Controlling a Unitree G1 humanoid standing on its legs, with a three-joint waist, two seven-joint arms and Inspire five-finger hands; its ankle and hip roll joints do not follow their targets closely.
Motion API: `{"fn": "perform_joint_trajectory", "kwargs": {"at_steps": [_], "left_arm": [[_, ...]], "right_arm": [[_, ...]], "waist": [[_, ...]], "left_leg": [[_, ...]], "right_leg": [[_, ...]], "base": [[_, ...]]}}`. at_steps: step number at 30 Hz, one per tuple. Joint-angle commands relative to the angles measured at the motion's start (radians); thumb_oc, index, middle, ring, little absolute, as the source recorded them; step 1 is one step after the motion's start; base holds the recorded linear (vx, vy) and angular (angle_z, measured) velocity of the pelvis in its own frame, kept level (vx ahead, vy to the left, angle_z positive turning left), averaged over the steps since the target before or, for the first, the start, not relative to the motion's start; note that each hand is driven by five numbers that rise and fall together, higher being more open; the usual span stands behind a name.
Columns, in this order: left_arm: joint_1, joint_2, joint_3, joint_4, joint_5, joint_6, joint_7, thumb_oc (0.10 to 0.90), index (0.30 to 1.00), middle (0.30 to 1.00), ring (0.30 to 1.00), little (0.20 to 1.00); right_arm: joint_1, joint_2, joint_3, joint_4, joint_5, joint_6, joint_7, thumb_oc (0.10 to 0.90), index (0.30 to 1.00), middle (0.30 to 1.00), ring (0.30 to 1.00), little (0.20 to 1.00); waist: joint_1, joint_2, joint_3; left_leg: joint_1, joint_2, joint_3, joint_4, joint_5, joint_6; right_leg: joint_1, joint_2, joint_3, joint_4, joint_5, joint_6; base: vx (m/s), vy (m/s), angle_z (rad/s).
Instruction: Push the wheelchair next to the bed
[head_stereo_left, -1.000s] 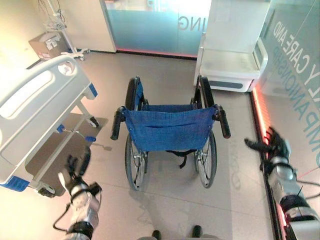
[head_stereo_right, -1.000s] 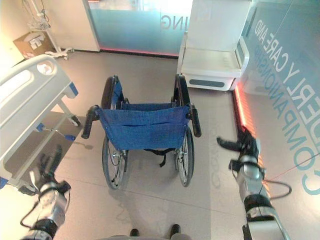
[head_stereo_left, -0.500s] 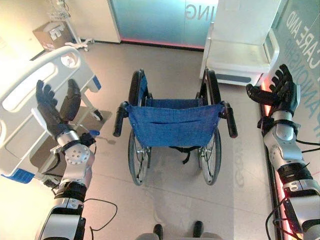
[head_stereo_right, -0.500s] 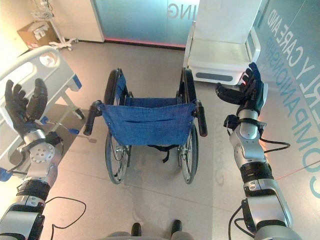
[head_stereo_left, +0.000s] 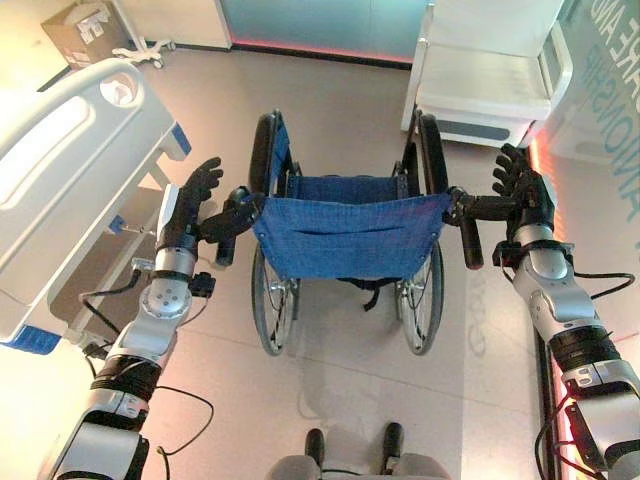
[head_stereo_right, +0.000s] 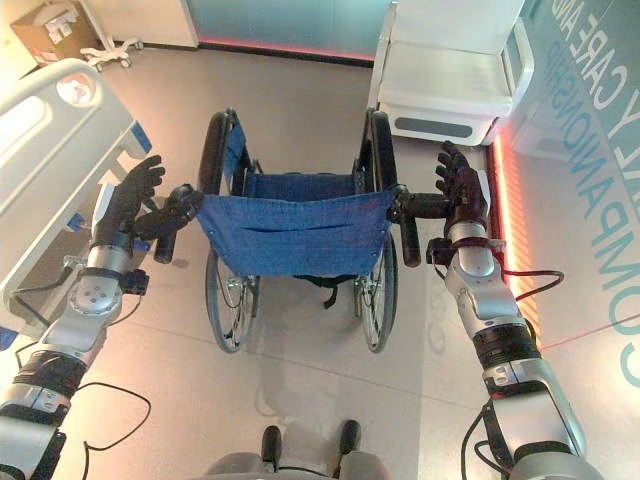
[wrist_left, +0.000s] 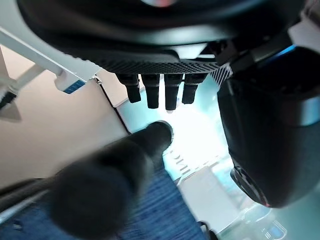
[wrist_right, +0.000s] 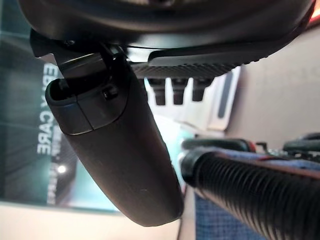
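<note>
In the left eye view, the blue wheelchair (head_stereo_left: 345, 235) is standing on the floor (head_stereo_left: 340, 370), and the bed (head_stereo_left: 70, 180) is sitting off past the left hand (head_stereo_left: 190, 205). That hand is reaching beside the left handle (head_stereo_left: 232, 222) with its fingers (head_stereo_left: 205, 175) straight and apart.

In the right eye view, the right hand (head_stereo_right: 462, 195) is waiting beside the right handle (head_stereo_right: 405, 225), with its fingers straight. A white chair (head_stereo_right: 445, 70) is standing beyond the wheelchair.

In the left wrist view, the fingers are hanging apart just over the handle's tip, not wrapping it.

In the right wrist view, the ribbed handle is lying beside the thumb, and the fingers are staying spread, not clamped.
</note>
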Motion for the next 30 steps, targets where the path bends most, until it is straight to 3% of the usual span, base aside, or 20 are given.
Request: {"fn": "perform_joint_trajectory", "kwargs": {"at_steps": [1,8,13,20,25,30], "left_arm": [[-0.122,0.122,-0.04,-0.022,0.09,-0.016,0.008,0.8,0.9,0.9,0.9,0.9],[-0.172,0.141,-0.108,0.045,0.22,0.086,0.066,0.8,0.9,0.9,0.9,0.9],[-0.217,0.147,-0.153,0.088,0.236,0.157,0.052,0.8,0.9,0.9,0.9,0.9],[-0.257,0.13,-0.208,0.151,0.268,0.231,0.026,0.8,0.9,0.9,0.9,0.9],[-0.282,0.111,-0.213,0.199,0.268,0.31,0.022,0.8,0.9,0.9,0.9,0.9],[-0.344,0.107,-0.255,0.261,0.297,0.451,-0.071,0.8,0.9,0.9,0.9,0.9]], "right_arm": [[-0.053,-0.108,0.032,-0.126,-0.006,-0.075,0.035,0.8,0.9,0.9,0.9,0.9],[-0.065,-0.096,0.079,-0.152,-0.025,-0.041,0.049,0.8,0.9,0.9,0.9,0.9],[-0.087,-0.092,0.11,-0.146,-0.024,-0.013,0.063,0.8,0.9,0.9,0.9,0.9],[-0.112,-0.078,0.103,-0.186,0.019,-0.072,0.009,0.8,0.9,0.9,0.9,0.9],[-0.112,-0.074,0.109,-0.225,-0.05,-0.001,0.033,0.8,0.9,0.9,0.9,0.9],[-0.149,-0.11,0.16,-0.183,-0.204,0.129,0.026,0.8,0.9,0.9,0.9,0.9]], "waist": [[0.014,-0.004,-0.075],[0.006,-0.001,-0.075],[0.002,-0.002,-0.074],[-0.01,0.0,-0.064],[-0.02,-0.001,-0.063],[-0.028,-0.006,-0.054]], "left_leg": [[-0.061,-0.027,-0.025,0.086,-0.132,0.022],[-0.065,-0.029,-0.021,0.094,-0.132,0.023],[-0.069,-0.029,-0.016,0.103,-0.133,0.022],[-0.074,-0.031,-0.012,0.11,-0.136,0.024],[-0.074,-0.034,-0.008,0.112,-0.137,0.025],[-0.085,-0.034,0.002,0.124,-0.139,0.027]], "right_leg": [[-0.011,-0.001,0.012,0.129,-0.143,-0.012],[-0.013,0.001,0.018,0.13,-0.139,-0.009],[-0.015,0.0,0.021,0.13,-0.137,-0.007],[-0.021,0.005,0.032,0.136,-0.135,-0.005],[-0.024,0.006,0.039,0.137,-0.135,-0.003],[-0.035,0.005,0.044,0.145,-0.133,0.0]], "base": [[0.0,0.0,0.0],[0.0,0.0,0.0],[-0.01,0.0,0.0],[-0.01,-0.001,0.0],[0.0,0.001,-0.01],[-0.03,-0.011,-0.01]]}}
